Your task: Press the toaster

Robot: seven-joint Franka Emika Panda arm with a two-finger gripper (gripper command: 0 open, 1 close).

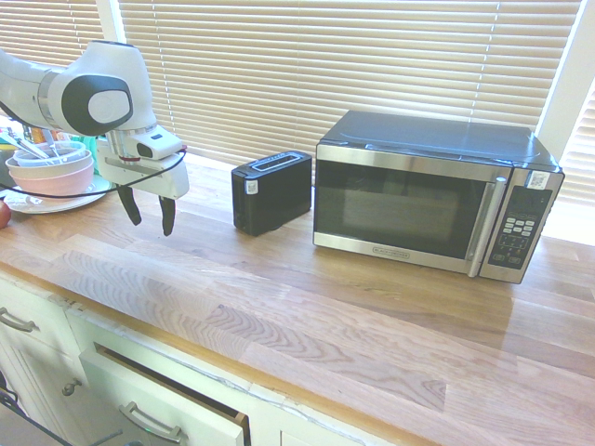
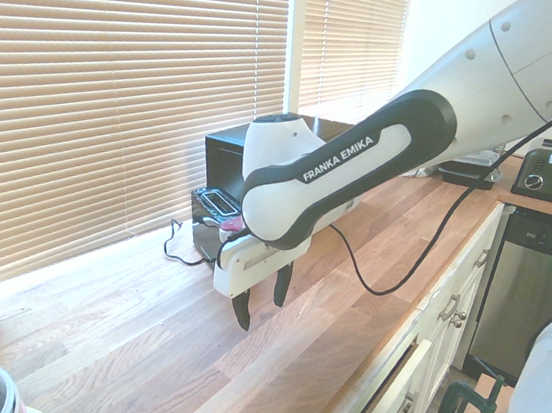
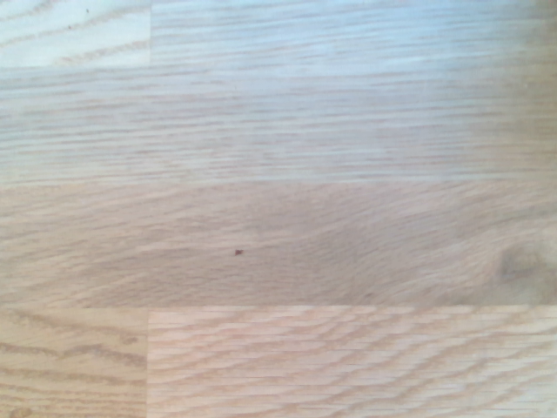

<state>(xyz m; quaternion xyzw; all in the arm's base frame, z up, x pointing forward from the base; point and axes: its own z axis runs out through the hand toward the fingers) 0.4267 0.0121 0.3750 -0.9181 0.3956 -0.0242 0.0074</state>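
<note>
White drawers (image 1: 139, 409) front the near edge of the wooden bench (image 1: 307, 307), one of them pulled slightly open. Above the bare boards the claw (image 1: 149, 212) hangs pointing straight down, its two dark fingers (image 1: 129, 204) spread apart and holding nothing, clear of the wood. The wrist view shows only plank grain. Behind the arm, stacked bowls (image 1: 51, 167) sit on a plate (image 1: 56, 197). Further back, the toaster (image 1: 271, 190), a small black box with a top slot and a white sticker on its end, stands well apart from the claw, just beside the steel-and-black microwave (image 1: 432, 195). Closed blinds (image 1: 325, 65) cover the window behind.
</note>
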